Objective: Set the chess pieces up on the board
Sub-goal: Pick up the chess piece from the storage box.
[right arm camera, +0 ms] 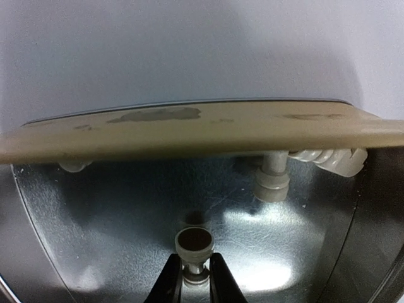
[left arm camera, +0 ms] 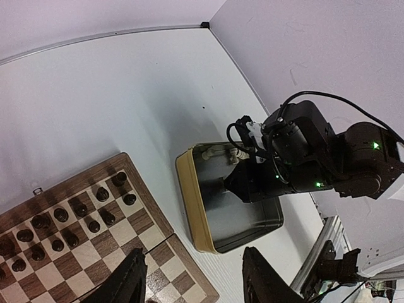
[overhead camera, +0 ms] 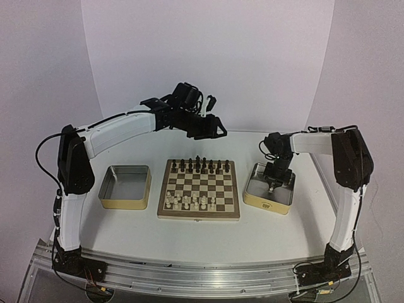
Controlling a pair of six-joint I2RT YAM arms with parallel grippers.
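Right gripper [right arm camera: 194, 279] inside metal tin [right arm camera: 189, 132], pinched on cream chess piece [right arm camera: 194, 242]; other cream pieces [right arm camera: 273, 183] just ahead; left gripper [left arm camera: 196, 281] half-open, empty, board [left arm camera: 151, 237] below

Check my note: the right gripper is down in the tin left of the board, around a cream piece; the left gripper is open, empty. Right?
Wrong side: the top view shows the right gripper in the tin right of the board. The rest holds: cream piece in its grip, left gripper open, empty.
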